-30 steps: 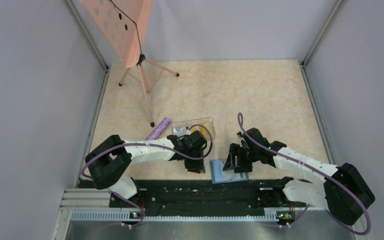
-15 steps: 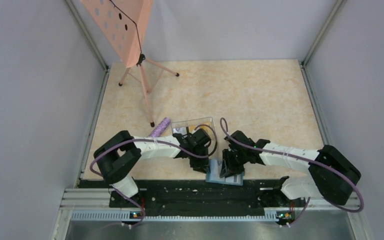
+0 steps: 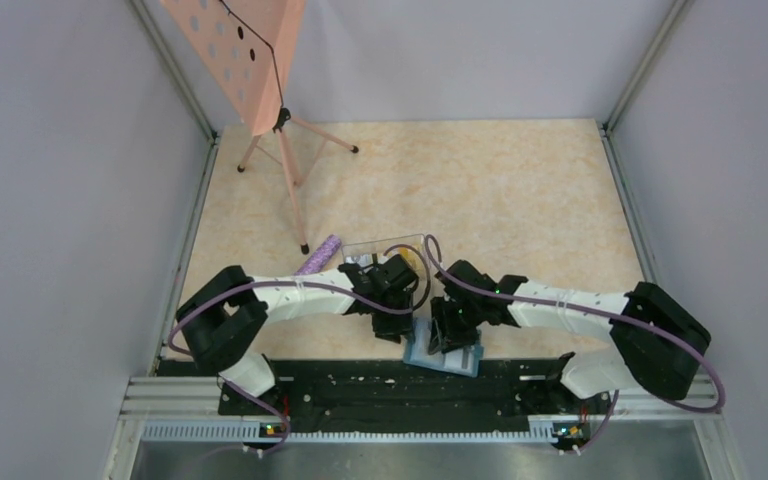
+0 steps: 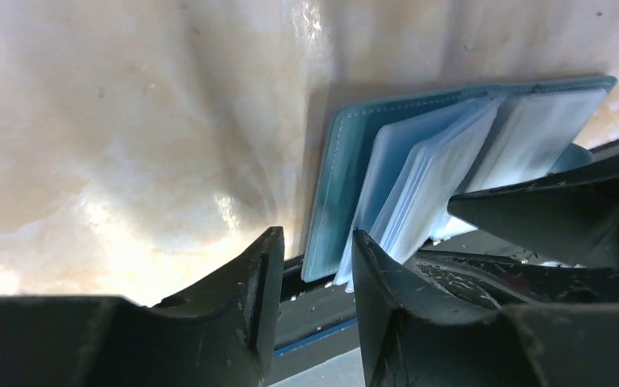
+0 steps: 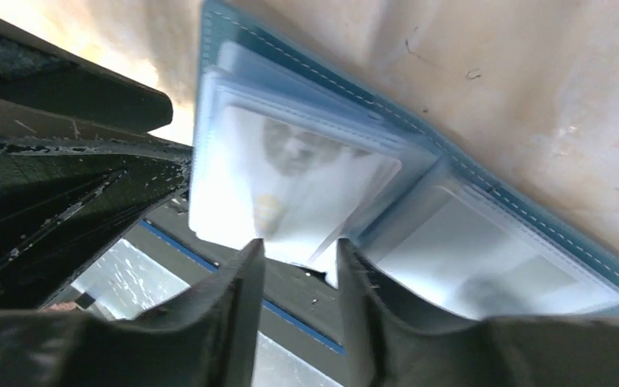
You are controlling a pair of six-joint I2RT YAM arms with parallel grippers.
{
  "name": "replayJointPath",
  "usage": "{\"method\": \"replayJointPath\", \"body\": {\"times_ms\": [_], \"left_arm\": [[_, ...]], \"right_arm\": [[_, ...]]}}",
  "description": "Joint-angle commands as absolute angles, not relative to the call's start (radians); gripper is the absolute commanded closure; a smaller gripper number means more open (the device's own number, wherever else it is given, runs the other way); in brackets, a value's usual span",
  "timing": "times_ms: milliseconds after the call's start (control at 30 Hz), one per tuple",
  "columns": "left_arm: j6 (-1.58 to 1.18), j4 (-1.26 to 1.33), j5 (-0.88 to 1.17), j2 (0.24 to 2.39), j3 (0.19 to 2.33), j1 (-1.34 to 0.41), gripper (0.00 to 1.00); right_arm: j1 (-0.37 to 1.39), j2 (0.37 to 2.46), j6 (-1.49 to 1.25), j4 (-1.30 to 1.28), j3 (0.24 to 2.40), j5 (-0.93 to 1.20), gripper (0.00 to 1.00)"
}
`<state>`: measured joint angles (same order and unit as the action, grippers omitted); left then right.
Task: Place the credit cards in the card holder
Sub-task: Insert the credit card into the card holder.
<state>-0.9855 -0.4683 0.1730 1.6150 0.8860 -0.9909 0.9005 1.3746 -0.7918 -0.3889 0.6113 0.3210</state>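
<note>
The teal-blue card holder [image 3: 443, 352] lies open at the table's near edge, its clear sleeves fanned up [image 4: 419, 181] [image 5: 290, 181]. My left gripper [image 3: 397, 328] [image 4: 316, 246] is at the holder's left edge. It is open, and the holder's edge and the black rail show between its fingers. My right gripper [image 3: 448, 330] [image 5: 298, 251] hangs over the holder, open narrowly, with its fingertips [image 5: 250, 266] at the lower edge of the raised sleeves. The credit cards lie in a clear tray [image 3: 372, 247], mostly hidden by the arms; a yellow one [image 3: 413, 254] shows.
A purple patterned roll [image 3: 317, 256] lies left of the tray. A pink music stand [image 3: 282, 130] stands at the back left. The black base rail [image 3: 390, 385] runs just below the holder. Grey walls enclose the table on both sides.
My right gripper has moved left onto the card holder and its jaws have narrowed. The holder has slid a little left and toward the rail. My left gripper has stayed at its left edge.
</note>
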Motion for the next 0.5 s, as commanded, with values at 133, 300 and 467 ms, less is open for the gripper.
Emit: {"method": "replayJointPath", "body": {"times_ms": [133,300,467], "left_arm": [[-1.005,-0.239,0.259,1.417,0.709,-0.924,0.54],[-1.076,0.032,0.384,1.427,0.576,-0.878,0.51],[-1.089,0.138,0.423,1.477,0.538,-0.873,0.43]], "right_arm": [[0.915,1.185,-0.825,-0.419,0.64,0.224,0.45],[0.915,1.172,-0.829,-0.444,0.568,0.194,0.5],[0.914,1.17,-0.852,-0.448,0.496,0.168,0.6]]}}
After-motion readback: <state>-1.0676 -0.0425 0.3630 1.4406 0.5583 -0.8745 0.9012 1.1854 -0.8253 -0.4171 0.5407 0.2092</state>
